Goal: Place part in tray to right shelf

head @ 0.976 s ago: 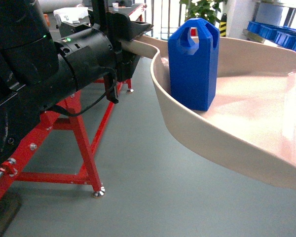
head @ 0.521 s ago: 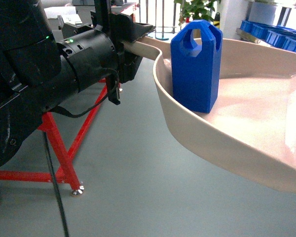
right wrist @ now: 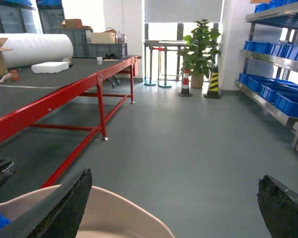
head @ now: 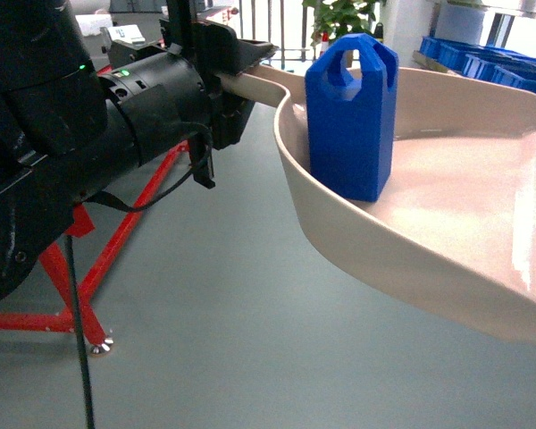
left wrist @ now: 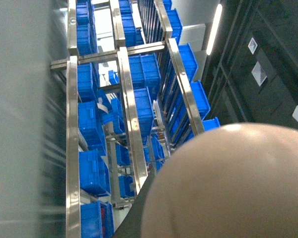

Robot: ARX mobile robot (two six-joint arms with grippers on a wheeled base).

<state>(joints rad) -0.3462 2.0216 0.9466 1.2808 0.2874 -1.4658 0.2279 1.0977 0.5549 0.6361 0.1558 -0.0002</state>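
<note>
Part (head: 350, 116), the little bright blue block, stands up straight inside the tray (head: 447, 223). We see it in the head view, sitting on the tray's floor close to the curved back rim, with its loop hole at the top.

We hold the tray up above the grey floor (head: 214, 295). It is a big pale scoop, and its long handle (head: 250, 85) runs back to our left gripper (head: 237, 58). The black pincer is clenched around that handle. In our left wrist view the tray's rounded pale edge (left wrist: 228, 183) fills the lower right corner. Behind it we see steel racks (left wrist: 129, 119) full of blue crates (left wrist: 92, 168).

Our right gripper (right wrist: 174, 198) shows in its own wrist view as two dark fingers (right wrist: 59, 208), one at each bottom corner. They are spread wide apart with nothing between them. A bit of the pale tray (right wrist: 114, 218) sits low in that view.

Further off we see a long table with red legs (right wrist: 74, 99), a green plant (right wrist: 201, 44), and a steel shelf with blue crates (right wrist: 273, 94) along the right wall.
</note>
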